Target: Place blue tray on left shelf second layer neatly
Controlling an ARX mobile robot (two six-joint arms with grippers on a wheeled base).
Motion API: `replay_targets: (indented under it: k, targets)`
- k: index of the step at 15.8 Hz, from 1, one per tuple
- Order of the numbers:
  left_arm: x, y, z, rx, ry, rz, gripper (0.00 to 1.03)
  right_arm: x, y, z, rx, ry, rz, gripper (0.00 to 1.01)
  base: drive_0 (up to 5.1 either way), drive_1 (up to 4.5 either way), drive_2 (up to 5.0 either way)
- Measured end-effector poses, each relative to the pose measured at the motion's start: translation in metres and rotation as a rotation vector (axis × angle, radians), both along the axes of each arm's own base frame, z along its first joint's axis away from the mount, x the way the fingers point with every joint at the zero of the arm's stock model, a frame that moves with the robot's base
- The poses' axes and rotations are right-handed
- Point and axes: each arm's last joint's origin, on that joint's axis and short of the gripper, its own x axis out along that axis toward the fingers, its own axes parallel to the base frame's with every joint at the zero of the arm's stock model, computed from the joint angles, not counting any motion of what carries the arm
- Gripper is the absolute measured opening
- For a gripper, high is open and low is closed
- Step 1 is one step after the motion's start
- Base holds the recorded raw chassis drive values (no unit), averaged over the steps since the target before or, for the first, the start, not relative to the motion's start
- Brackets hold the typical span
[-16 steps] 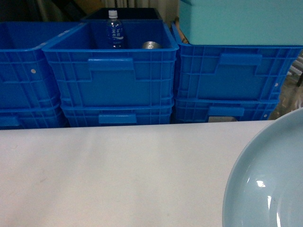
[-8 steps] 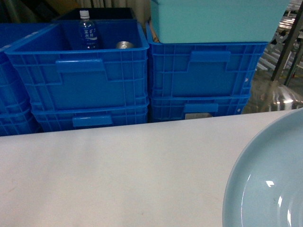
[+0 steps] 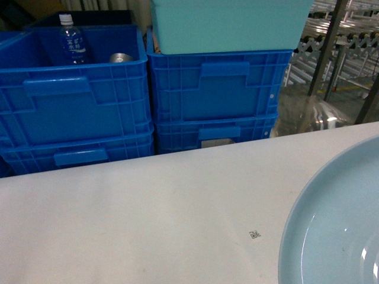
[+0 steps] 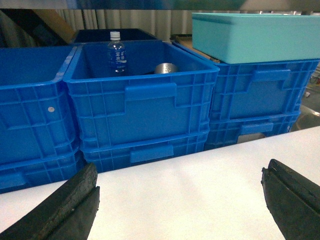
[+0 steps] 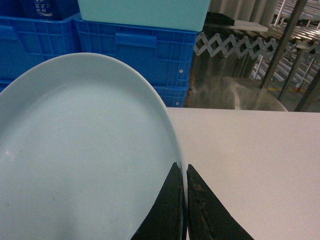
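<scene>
The blue tray (image 3: 337, 236) is a pale, glossy round dish filling the lower right of the head view. In the right wrist view the tray (image 5: 75, 150) takes up the left half, and my right gripper (image 5: 186, 167) is shut on its rim, one finger inside and one outside. My left gripper (image 4: 179, 172) hangs open over the white table (image 4: 180, 200), its dark fingers (image 4: 70, 205) wide apart with nothing between them. A shiny steel rack of posts and rails, the left shelf (image 3: 331, 41), shows in part at the far right behind the table.
Stacked deep-blue crates (image 3: 213, 89) stand along the table's far edge. A teal box (image 3: 231, 23) tops the right stack. The left crate (image 3: 71, 94) holds a bottle (image 3: 72, 41) and a metal can (image 3: 121, 58). A clear plastic cover (image 3: 314, 115) lies below the rack.
The head view has swung right: the crates slid left in frame and the steel rack came into view. The tray keeps its place at lower right.
</scene>
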Motion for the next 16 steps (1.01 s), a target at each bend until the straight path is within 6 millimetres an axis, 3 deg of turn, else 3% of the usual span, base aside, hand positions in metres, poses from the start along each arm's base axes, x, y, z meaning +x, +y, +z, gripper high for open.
replay_targets:
  k: [16]
  targets:
    - [0.0,0.0,0.0,0.0,0.0,0.0,0.98,0.0,0.0,0.0,0.0,0.0,0.0,0.02,-1.0,-1.05,-1.0]
